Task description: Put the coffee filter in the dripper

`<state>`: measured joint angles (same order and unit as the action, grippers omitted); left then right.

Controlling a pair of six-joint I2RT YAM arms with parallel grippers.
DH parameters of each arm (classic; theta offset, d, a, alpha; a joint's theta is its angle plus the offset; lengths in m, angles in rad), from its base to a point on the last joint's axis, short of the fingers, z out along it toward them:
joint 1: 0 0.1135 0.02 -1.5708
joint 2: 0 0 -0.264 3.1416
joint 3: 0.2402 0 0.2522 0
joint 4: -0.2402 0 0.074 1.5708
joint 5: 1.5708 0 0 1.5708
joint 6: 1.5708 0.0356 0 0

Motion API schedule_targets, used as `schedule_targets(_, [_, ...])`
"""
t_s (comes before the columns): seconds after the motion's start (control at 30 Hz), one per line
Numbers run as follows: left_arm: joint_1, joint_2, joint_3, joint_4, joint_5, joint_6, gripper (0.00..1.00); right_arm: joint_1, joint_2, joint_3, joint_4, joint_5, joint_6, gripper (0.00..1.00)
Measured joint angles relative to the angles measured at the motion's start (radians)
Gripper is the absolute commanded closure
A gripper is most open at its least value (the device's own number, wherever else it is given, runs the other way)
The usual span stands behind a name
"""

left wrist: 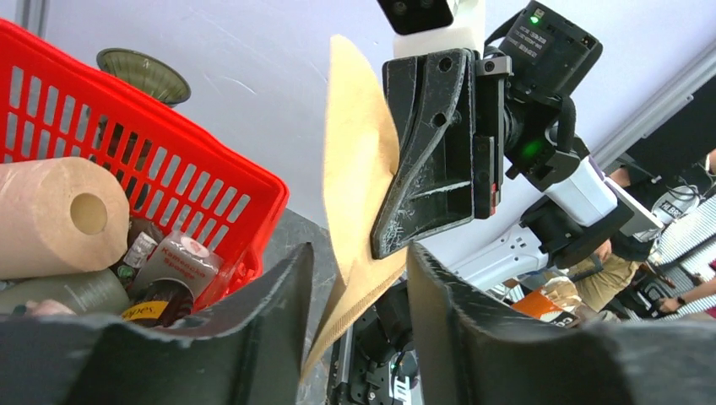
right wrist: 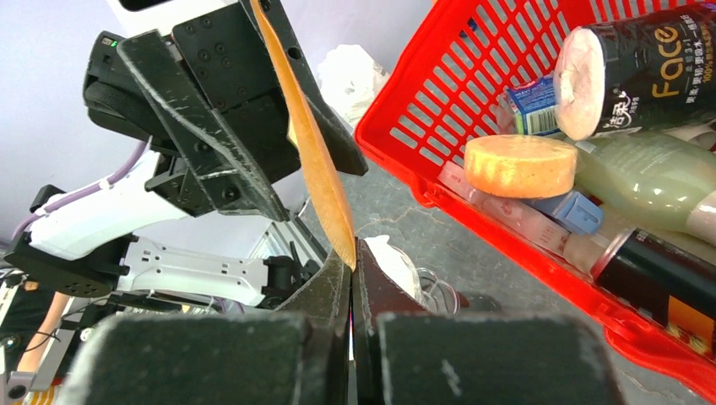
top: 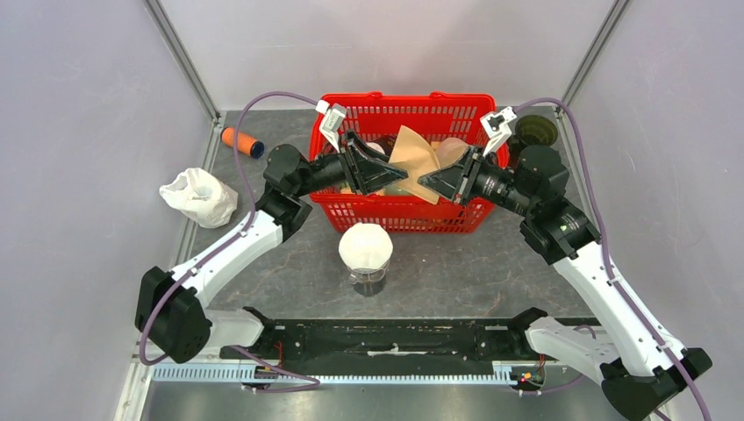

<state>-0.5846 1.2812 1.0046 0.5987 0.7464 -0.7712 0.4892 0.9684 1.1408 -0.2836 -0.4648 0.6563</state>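
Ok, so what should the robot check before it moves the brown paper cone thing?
1. Right jaws shut on the coffee filter: ok, pinching its lower tip.
2. Left jaws gripping it too: not ok, they stand apart on either side of it.
3. Filter lifted clear of the red basket: ok.
4. Dripper stands free on the table, in front of the basket: ok.
5. Dripper's mouth empty and facing up: cannot tell.

red basket (top: pixel 404 215) front wall just behind dripper (top: pixel 366 248); open table (top: pixel 465 272) left, right, front of dripper; white bag (top: pixel 200 196), orange cylinder (top: pixel 242 141) far left.
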Motion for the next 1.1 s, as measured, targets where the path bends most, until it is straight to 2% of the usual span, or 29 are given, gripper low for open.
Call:
schedule_targets(0.13, [0.0, 0.028, 0.0, 0.058, 0.018, -0.051, 0.65, 0.0, -0.001, -0.012, 0.042, -0.01, 0.022, 1.0])
schedule_targets(0.2, [0.0, 0.037, 0.0, 0.075, 0.019, -0.07, 0.83, 0.0, -0.001, -0.022, 0.059, -0.015, 0.032, 1.0])
schedule_targets(0.23, [0.0, 0.041, 0.0, 0.084, 0.02, -0.08, 0.97, 0.0, -0.001, -0.027, 0.065, -0.018, 0.035, 1.0])
schedule_targets(0.27, [0.0, 0.045, 0.0, 0.092, 0.021, -0.091, 0.98, 0.0, -0.001, -0.031, 0.067, -0.02, 0.037, 0.99])
schedule_targets(0.33, [0.0, 0.05, 0.0, 0.106, 0.024, -0.103, 0.98, 0.0, -0.001, -0.038, 0.069, -0.025, 0.042, 0.81])
schedule_targets(0.4, [0.0, 0.05, 0.0, 0.107, 0.024, -0.103, 0.98, 0.0, -0.002, -0.038, 0.066, -0.024, 0.035, 0.44])
schedule_targets(0.43, [0.0, 0.05, 0.0, 0.105, 0.024, -0.102, 0.98, 0.0, -0.007, -0.038, 0.056, -0.018, 0.021, 0.31])
schedule_targets(0.47, [0.0, 0.049, 0.001, 0.094, 0.024, -0.096, 0.98, 0.0, -0.014, -0.037, 0.039, -0.005, 0.009, 0.23])
schedule_targets(0.57, [0.0, 0.046, 0.004, 0.024, 0.024, -0.048, 0.98, 0.002, -0.067, -0.037, -0.042, 0.077, -0.056, 0.09])
schedule_targets(0.7, [0.0, 0.034, 0.004, -0.045, 0.047, 0.027, 0.98, 0.003, -0.19, -0.043, -0.122, 0.266, -0.125, 0.03])
schedule_targets(0.87, [0.0, 0.012, 0.005, -0.079, 0.112, 0.106, 0.98, 0.002, -0.335, -0.081, -0.16, 0.486, -0.182, 0.03])
schedule_targets(0.97, [0.0, 0.007, 0.014, -0.091, 0.15, 0.141, 0.98, 0.002, -0.332, -0.088, -0.17, 0.518, -0.211, 0.03])
schedule_targets(1.1, [0.0, 0.007, 0.018, -0.095, 0.179, 0.168, 0.98, 0.002, -0.245, -0.088, -0.196, 0.466, -0.25, 0.03])
